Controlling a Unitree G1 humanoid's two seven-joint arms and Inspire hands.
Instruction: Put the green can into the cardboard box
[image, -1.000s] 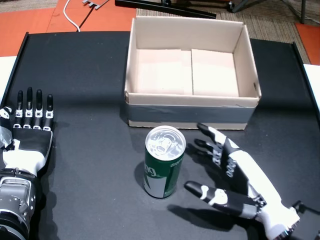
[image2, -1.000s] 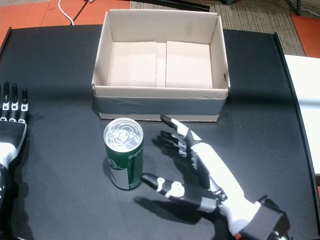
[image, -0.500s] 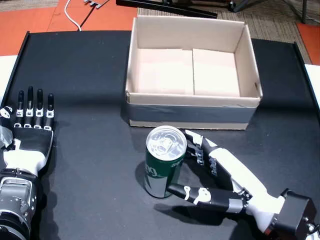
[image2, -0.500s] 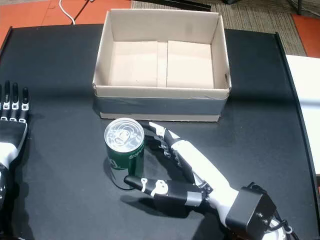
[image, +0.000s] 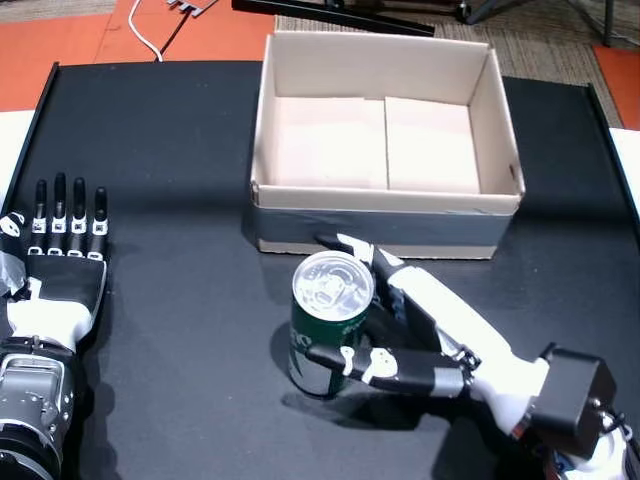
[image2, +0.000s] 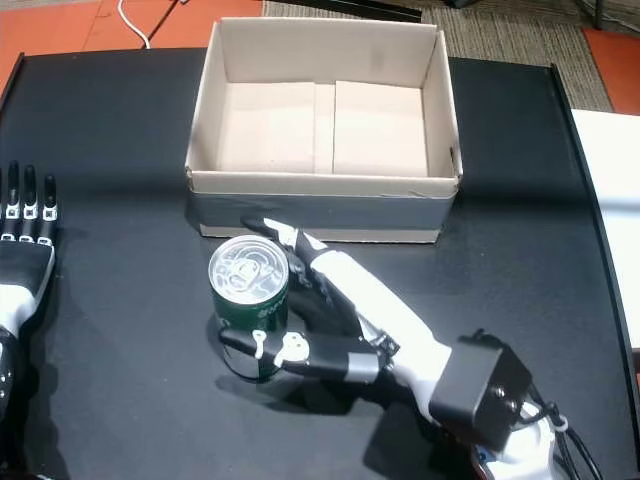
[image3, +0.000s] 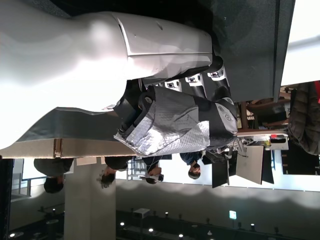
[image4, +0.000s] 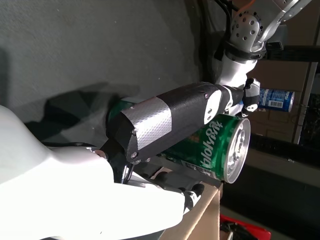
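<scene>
In both head views I see the green can (image: 328, 325) standing upright on the black tabletop (image: 170, 150), just in front of the near wall of the cardboard box (image: 385, 205), outside it. The can's silver top with its pull tab faces up.

My right robot hand (image: 420, 335) reaches in from the lower right and is open around the can: the thumb (image: 345, 358) lies across the near side of the can body, and the fingers (image: 362, 252) curve round the far side, between the can and the box wall. The can's base rests on the tabletop.

In the right wrist view, turned on its side, the thumb (image4: 165, 120) with its grey taped segment lies alongside the green can (image4: 210, 145), whose printed label and silver rim show beyond it. A corner of the cardboard box (image4: 202, 217) shows at the lower edge.

My left robot hand (image: 60, 260) lies flat on the tabletop at the far left, palm up, fingers straight and slightly apart, holding nothing, well apart from the can. The left wrist view shows the back of this hand (image3: 170, 115) with the room beyond.

The box is open-topped, its two floor flaps (image2: 320, 128) bare. Beyond the tabletop lies orange floor (image: 60, 40) with a white cable (image: 140, 35).
</scene>
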